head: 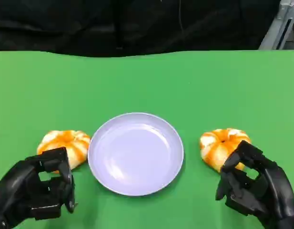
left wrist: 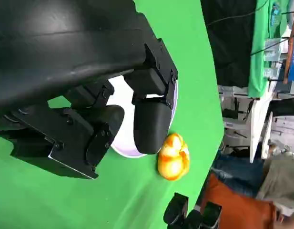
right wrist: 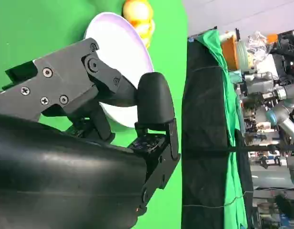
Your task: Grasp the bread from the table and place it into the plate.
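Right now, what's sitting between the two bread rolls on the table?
The lavender plate, with nothing on it, lies between the left bread and the right bread; the head view shows this plainly.

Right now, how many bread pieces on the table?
2. One bread lies left of the plate, by the left hand; the other bread lies right of it, by the right hand.

**Legible text, labels, brands, numbers, signs**

None can be read in any view. The plate (head: 136, 153), both bread rolls (head: 65, 147) (head: 223, 146), the green table cover (head: 147, 81) and the black hand shells carry no readable marking. Background clutter in the wrist views is too small and blurred to make out any lettering.
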Tool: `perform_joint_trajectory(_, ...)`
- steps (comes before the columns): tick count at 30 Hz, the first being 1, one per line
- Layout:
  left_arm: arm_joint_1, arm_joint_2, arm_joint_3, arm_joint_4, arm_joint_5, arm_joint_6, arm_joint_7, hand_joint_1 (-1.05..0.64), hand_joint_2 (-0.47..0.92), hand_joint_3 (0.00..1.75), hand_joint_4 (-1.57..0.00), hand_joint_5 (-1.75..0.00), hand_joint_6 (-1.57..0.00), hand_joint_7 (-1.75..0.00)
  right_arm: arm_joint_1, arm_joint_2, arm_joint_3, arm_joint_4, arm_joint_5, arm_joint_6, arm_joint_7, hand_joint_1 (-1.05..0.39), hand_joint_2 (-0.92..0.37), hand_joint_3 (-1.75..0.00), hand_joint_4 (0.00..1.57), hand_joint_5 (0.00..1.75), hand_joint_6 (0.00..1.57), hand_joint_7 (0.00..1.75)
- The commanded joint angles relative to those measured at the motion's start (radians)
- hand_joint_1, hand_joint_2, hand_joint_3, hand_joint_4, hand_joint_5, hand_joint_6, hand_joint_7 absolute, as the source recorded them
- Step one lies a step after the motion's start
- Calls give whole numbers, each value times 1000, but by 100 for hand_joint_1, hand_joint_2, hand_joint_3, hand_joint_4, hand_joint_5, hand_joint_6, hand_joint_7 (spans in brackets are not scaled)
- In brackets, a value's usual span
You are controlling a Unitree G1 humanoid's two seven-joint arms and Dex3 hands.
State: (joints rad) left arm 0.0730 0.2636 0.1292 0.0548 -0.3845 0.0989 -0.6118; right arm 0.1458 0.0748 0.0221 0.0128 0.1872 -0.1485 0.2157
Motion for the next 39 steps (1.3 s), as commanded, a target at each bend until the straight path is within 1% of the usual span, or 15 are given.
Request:
perform_joint_trajectory(1, 3, 6, 6, -13, 8, -9, 11, 10, 61, 133, -89, -175, -74, -175, -3, -10, -2, -11, 2, -1, -1, -11, -67, -104, 82, 175, 63, 165)
perform_joint_trajectory(15, 2, 4, 7, -9, 9, -16, 12, 9, 59, 135, -89, -175, -73, -175, -2, -12, -1, -14, -1, 3, -2, -11, -67, -105, 82, 175, 63, 167)
perform_joint_trajectory(16, 4, -4, 10, -10, 16, -27, 27, 10, 60, 133, -85, -175, -71, -175, -2, -12, -1, -17, 0, 6, -2, -11, -66, -105, 82, 175, 63, 167)
perform_joint_trajectory(17, 5, -11, 13, -10, 22, -38, 43, 9, 60, 126, -68, -173, -63, -165, -1, -13, -1, -20, 1, 9, -1, -11, -66, -105, 82, 175, 63, 166)
perform_joint_trajectory(19, 8, -15, 11, -16, 49, -48, 77, 7, 62, 115, -54, -170, -59, -150, 0, -12, -1, -22, -1, 10, -4, -11, -67, -104, 82, 175, 63, 166)
perform_joint_trajectory(20, 11, -13, 8, -22, 65, -48, 94, 0, 76, 77, -40, -124, -52, -100, 1, -11, -1, -23, -3, 10, -6, -11, -66, -104, 82, 175, 63, 166)
perform_joint_trajectory(21, 12, -12, 6, -26, 76, -48, 105, -3, 84, 57, -40, -100, -57, -69, 1, -11, 0, -24, -5, 10, -8, -11, -66, -104, 82, 175, 64, 165)
perform_joint_trajectory(22, 10, -9, 2, -18, 95, -81, 104, -4, 88, 47, -40, -88, -60, -52, 1, -11, 0, -24, -6, 10, -9, -11, -66, -104, 82, 175, 64, 165)
perform_joint_trajectory(23, 8, -6, -1, -10, 110, -108, 100, -13, 90, 39, -27, -67, -50, -33, 1, -10, 0, -24, -7, 9, -9, -11, -66, -104, 82, 175, 64, 165)
perform_joint_trajectory(24, 3, -1, -4, 6, 136, -144, 103, -22, 91, 33, -21, -44, -43, -16, 1, -11, 0, -22, -7, 5, -8, -11, -66, -104, 82, 175, 64, 165)
perform_joint_trajectory(26, -3, 4, -6, 26, 165, -183, 106, -45, 92, 29, -9, -25, -32, -3, 1, -10, 0, -19, -7, -3, -5, -11, -66, -104, 82, 175, 64, 165)
perform_joint_trajectory(28, -10, 11, -9, 40, 210, -215, 127, -51, 92, 28, -7, -21, -30, -1, 1, -10, 1, -17, -6, -4, -4, -11, -66, -104, 82, 175, 64, 165)
perform_joint_trajectory(30, -25, 33, -22, 65, 311, -268, 184, -66, 92, 35, -1, -5, -21, 0, -1, -10, 1, -18, -5, 1, -5, -11, -67, -104, 83, 175, 64, 166)
perform_joint_trajectory(36, -93, 61, -35, 194, 493, -379, 339, -81, 92, 36, 0, 0, -16, 0, -9, -9, 0, -8, -8, -5, -6, -12, -66, -104, 84, 175, 64, 167)
perform_joint_trajectory(39, -167, 105, -96, 286, 689, -396, 483, -87, 92, 31, 0, 0, -19, -1, -15, -10, -5, 1, 6, -2, 3, -11, -66, -105, 84, 175, 64, 167)
